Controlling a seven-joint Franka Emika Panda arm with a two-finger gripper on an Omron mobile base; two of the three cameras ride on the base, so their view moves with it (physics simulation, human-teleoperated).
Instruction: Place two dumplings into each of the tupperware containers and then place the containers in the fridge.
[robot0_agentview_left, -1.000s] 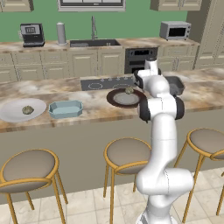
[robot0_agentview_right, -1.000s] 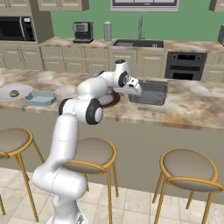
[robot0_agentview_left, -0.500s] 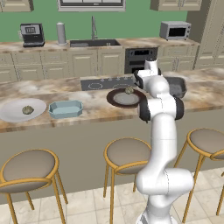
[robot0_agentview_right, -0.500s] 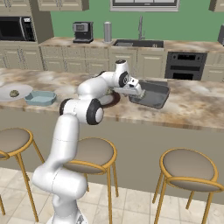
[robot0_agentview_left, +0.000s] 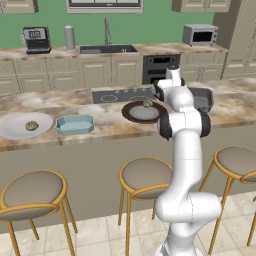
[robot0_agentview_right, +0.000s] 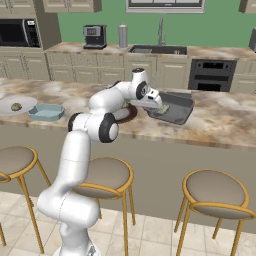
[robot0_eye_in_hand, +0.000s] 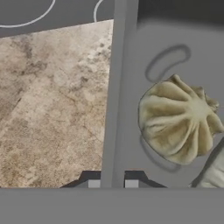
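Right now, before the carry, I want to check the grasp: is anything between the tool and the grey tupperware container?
Nothing visible stands between them. The tool is shut on the grey container, with one fingertip on each side of its side wall. A dumpling lies inside the container, apart from the fingertips.

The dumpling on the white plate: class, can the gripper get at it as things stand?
Probably not: the gripper is shut on the wall of the dark grey container, and that dumpling lies far past the blue container.
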